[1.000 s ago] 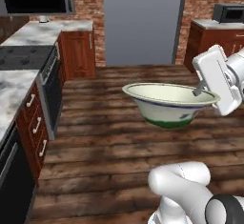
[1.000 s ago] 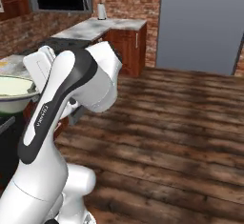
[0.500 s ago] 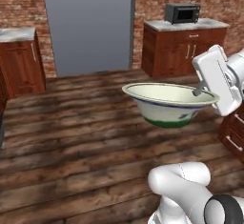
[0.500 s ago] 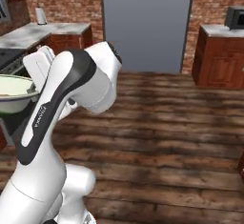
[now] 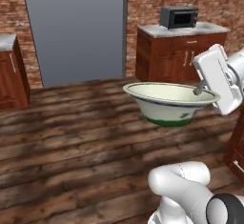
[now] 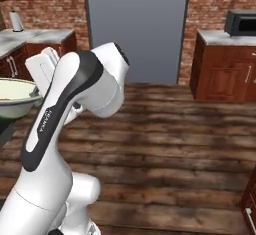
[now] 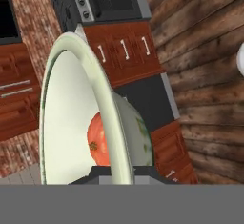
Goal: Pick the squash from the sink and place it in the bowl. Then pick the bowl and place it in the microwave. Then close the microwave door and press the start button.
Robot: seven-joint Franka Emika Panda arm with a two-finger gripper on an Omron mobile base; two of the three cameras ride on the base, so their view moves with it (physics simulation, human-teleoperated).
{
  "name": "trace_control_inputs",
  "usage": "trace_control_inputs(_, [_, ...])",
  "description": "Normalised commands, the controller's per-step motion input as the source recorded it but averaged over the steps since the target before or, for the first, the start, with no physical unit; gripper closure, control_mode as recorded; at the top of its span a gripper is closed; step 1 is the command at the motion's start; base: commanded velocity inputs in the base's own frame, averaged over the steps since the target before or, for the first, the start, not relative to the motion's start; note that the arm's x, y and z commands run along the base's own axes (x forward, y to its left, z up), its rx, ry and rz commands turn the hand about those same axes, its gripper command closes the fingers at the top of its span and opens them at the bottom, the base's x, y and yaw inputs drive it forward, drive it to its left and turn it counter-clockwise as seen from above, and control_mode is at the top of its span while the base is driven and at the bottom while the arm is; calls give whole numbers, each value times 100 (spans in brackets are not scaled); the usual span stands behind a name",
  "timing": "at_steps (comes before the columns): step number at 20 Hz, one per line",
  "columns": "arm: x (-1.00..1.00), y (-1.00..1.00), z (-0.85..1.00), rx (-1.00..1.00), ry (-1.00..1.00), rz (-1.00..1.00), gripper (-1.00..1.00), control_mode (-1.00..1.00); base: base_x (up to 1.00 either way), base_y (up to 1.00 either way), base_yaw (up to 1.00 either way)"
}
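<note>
Hand view has the squash (image 7: 97, 144) sitting inside the bowl (image 7: 71, 108); the base views hide it behind the wall. Tool (image 5: 199, 90) is pinched nearly closed on the bowl's rim, holding it up over the wood floor (image 5: 71, 142). Microwave (image 5: 178, 16) sits on the far counter (image 5: 181, 30) by the brick wall.

The cream, green-footed bowl (image 5: 170, 103) hangs upright above the floor, orange squash (image 7: 98, 139) inside.
</note>
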Motion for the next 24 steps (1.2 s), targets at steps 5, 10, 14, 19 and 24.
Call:
trace_control_inputs(5, [0,0,0,0,0,0,100,100,100,0,2])
trace_control_inputs(10, [0,0,0,0,0,0,100,100,100,-1,25])
trace_control_inputs(14, [0,0,0,0,0,0,100,100,98,0,66])
trace_control_inputs(19, [0,0,0,0,0,0,100,100,89,-2,74])
trace_control_inputs(24, [0,0,0,0,0,0,100,100,100,-18,68])
